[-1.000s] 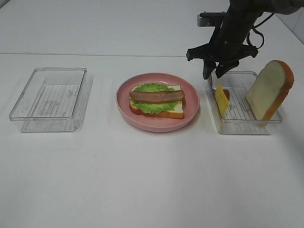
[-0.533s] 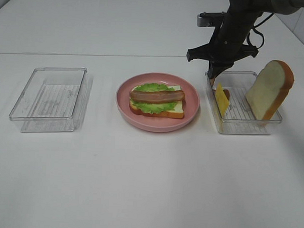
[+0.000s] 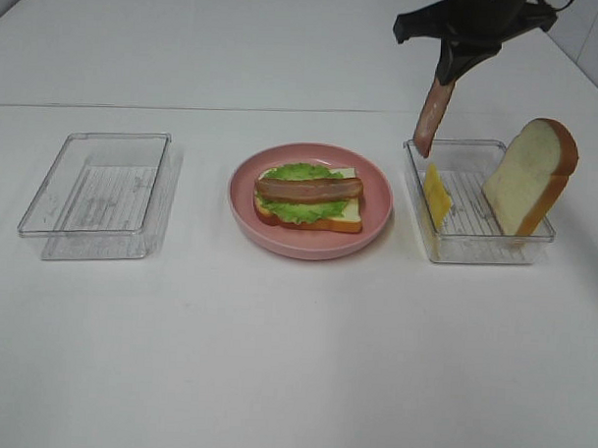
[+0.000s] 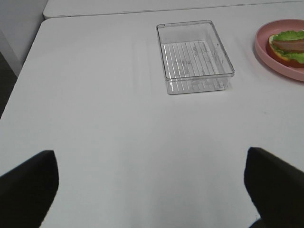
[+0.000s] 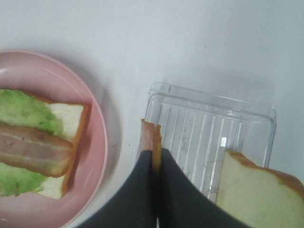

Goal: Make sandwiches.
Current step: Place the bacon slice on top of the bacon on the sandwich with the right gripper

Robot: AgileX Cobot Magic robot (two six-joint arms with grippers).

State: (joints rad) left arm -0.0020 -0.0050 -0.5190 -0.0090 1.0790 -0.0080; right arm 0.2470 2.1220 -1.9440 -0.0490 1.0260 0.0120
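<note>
While your left gripper (image 4: 152,187) waits over bare table (image 3: 294,361) with its jaws spread wide and nothing between them, the work lies further along; farthest left sits the left tray (image 3: 44,210), clear plastic with nothing in it; at centre the pink plate (image 3: 373,222) carries the one half-built sandwich (image 3: 310,200), a lower bread slice (image 3: 346,216) under a lettuce leaf (image 3: 299,172) with a laid bacon strip (image 3: 310,188) across it; to the right, your right gripper (image 3: 445,72) is clenched on the top end of the hanging bacon strip (image 3: 428,120), which dangles straight down above the plate-side wall of the right tray (image 3: 475,252); inside that tray the cheese slice (image 3: 436,194) leans on edge against the same wall, and the upright bread slice (image 3: 530,178) stands at the far side. The strip looks light, soft and rubbery, likely to swing and fold; pinched at one end, it probably wants its free end set down first beside the laid one; the cheese looks thin and slick, best taken by its raised top edge; the bread looks bulky but light, best taken across its flat faces. The count: two trays, one plate, two bread slices, two bacon strips, one lettuce leaf, one cheese slice.
</note>
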